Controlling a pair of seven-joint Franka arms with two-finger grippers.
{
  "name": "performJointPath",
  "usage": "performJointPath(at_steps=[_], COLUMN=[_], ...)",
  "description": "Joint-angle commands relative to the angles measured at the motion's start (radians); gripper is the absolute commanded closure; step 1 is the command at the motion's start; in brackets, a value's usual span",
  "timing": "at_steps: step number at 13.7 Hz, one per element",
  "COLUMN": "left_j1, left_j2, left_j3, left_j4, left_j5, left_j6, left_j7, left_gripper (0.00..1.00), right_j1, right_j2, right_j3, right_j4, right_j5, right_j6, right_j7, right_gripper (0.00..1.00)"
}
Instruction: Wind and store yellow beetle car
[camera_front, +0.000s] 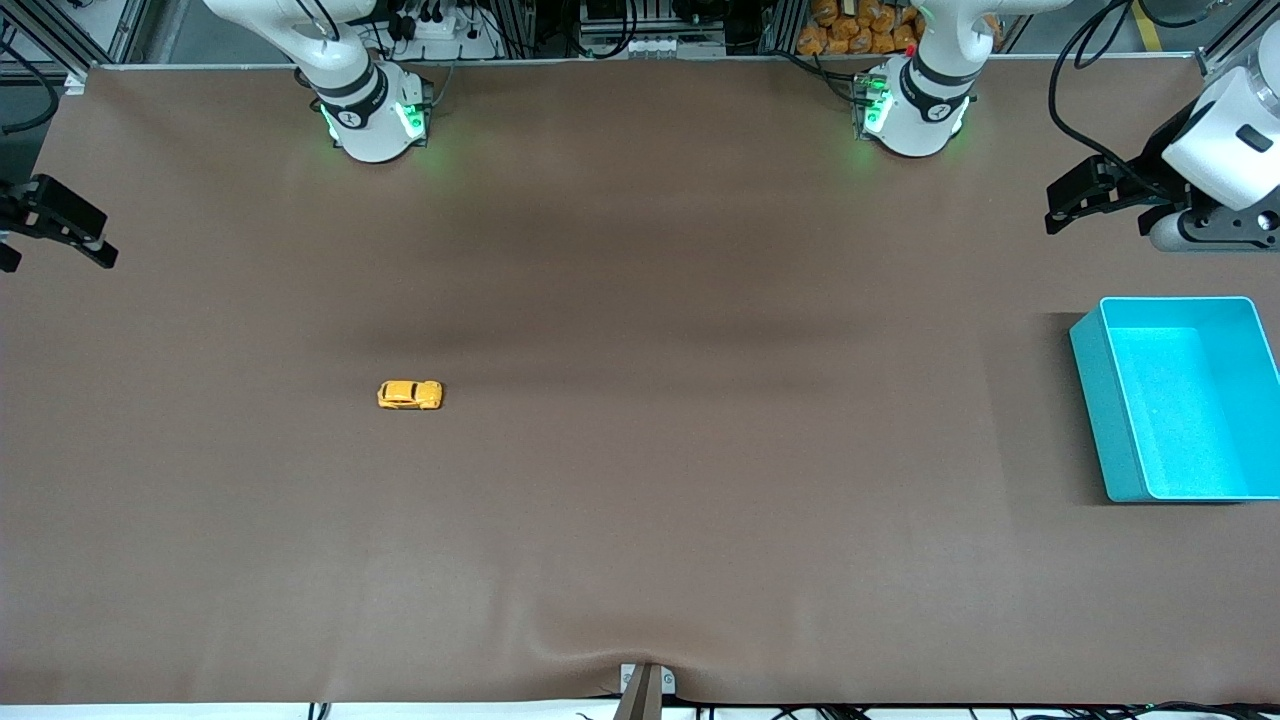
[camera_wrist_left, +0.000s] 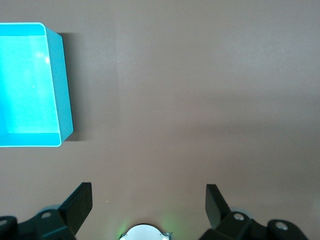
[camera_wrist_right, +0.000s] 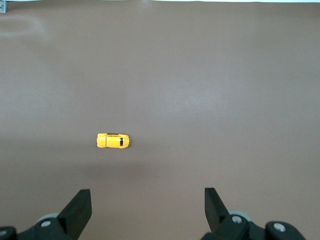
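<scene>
Yellow beetle car (camera_front: 410, 395), one item, stood on its wheels on the bare brown table (camera_front: 640, 500) toward the right arm's end, well apart from everything else and held by nothing. Cyan bin (camera_front: 1100, 400), one item, upright and empty, sat at the left arm's end of the table. Right gripper (camera_front: 55, 228), one, hung over the table's edge at its own end with jaws spread wide and nothing between them; its wrist view showed the car (camera_wrist_right: 113, 141) well clear of the gripper (camera_wrist_right: 147, 212). Left gripper (camera_front: 1095, 195), one, hung over the table near the bin, jaws likewise released and empty, with the bin's wall (camera_wrist_left: 62, 90) visible in its wrist view and the gripper (camera_wrist_left: 149, 212) clear of it. Neither arm had engaged the car, so the task appeared not yet begun. Risks, as judged: the car was tiny, rounded and on free wheels, so a descent slightly off centre could nudge it into rolling away or squirt it from between the fingers; winding by drawing it backward could let it slip or launch if released early; the long carry to the bin could invite a drop short of the rim. Arms counted: two.
</scene>
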Motion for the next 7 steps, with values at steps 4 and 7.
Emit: performJointPath(at_steps=[4, 7], left_j1=[0.007, 0.007], left_j2=[-0.015, -0.017], left_j3=[-0.005, -0.007], left_j4=[-0.002, -0.002], left_j5=[-0.013, -0.014], left_j6=[-0.012, -0.012], left_j7=[0.021, 0.021], left_gripper=[0.00, 0.00], right_j1=[-0.016, -0.025], right_j2=[0.013, 0.011], right_j3=[0.018, 0.017], right_j4=[0.020, 0.019], right_j5=[0.003, 0.003], right_j6=[0.003, 0.001], right_j7=[0.009, 0.003], right_gripper=[0.00, 0.00])
